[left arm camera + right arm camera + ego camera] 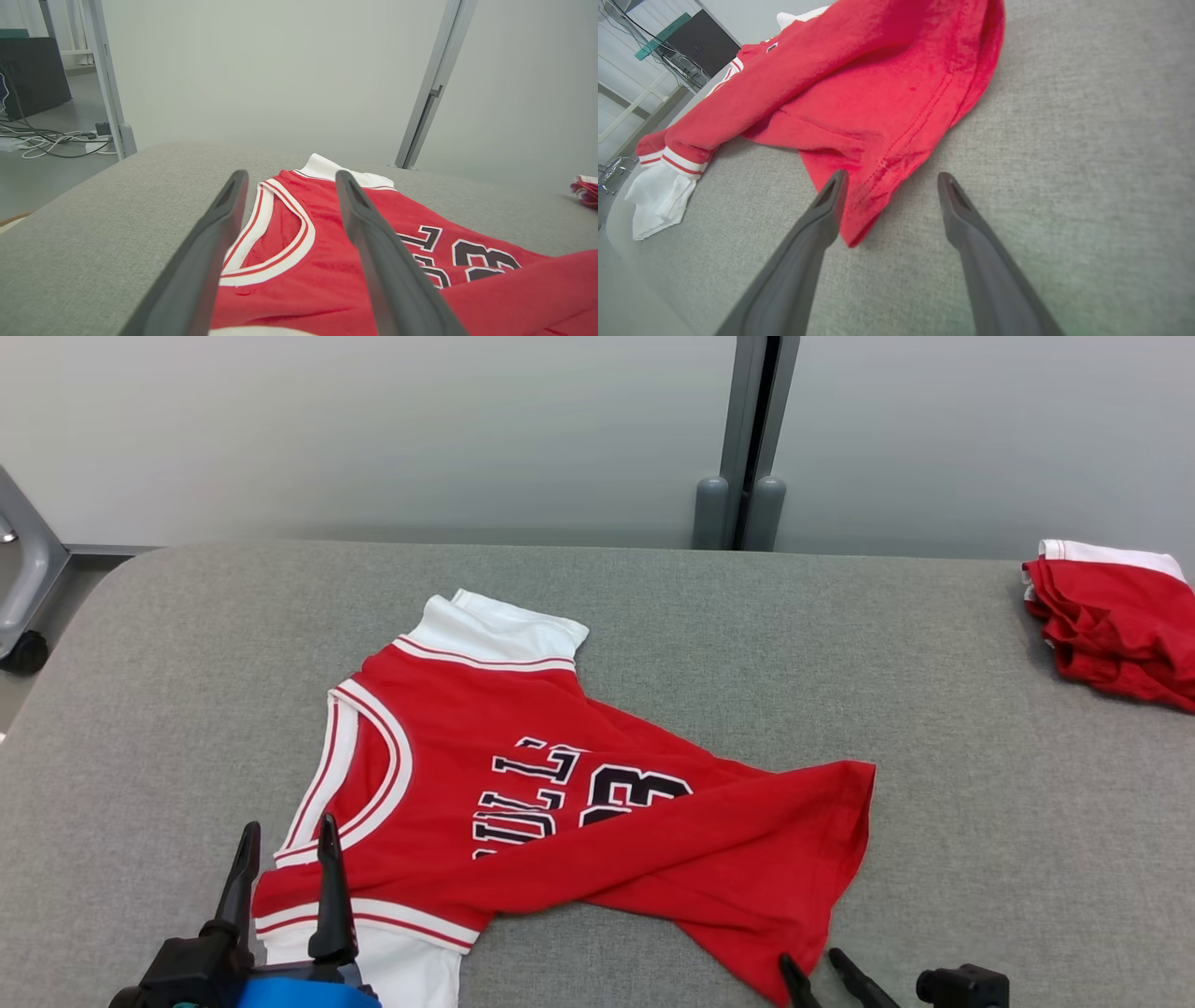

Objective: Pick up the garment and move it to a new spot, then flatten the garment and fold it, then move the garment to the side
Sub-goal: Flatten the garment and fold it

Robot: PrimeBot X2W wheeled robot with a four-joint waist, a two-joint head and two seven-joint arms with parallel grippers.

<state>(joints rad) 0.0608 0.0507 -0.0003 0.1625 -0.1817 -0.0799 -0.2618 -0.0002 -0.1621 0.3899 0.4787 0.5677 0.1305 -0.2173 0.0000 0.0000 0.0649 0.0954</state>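
To flatten the garment (560,821), lying half-doubled on the desk (840,644), the left hand (288,823), fully spread and empty over its shoulder end, and the right hand (808,957), equally spread and empty at its hem corner, should each pinch one edge and draw apart.

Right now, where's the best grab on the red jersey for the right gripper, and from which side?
Probably the hem corner of the jersey that points toward the robot. Come in from the near edge, low over the grey table: that corner sticks out from the rest of the jersey, and the right gripper, open, is right at it.
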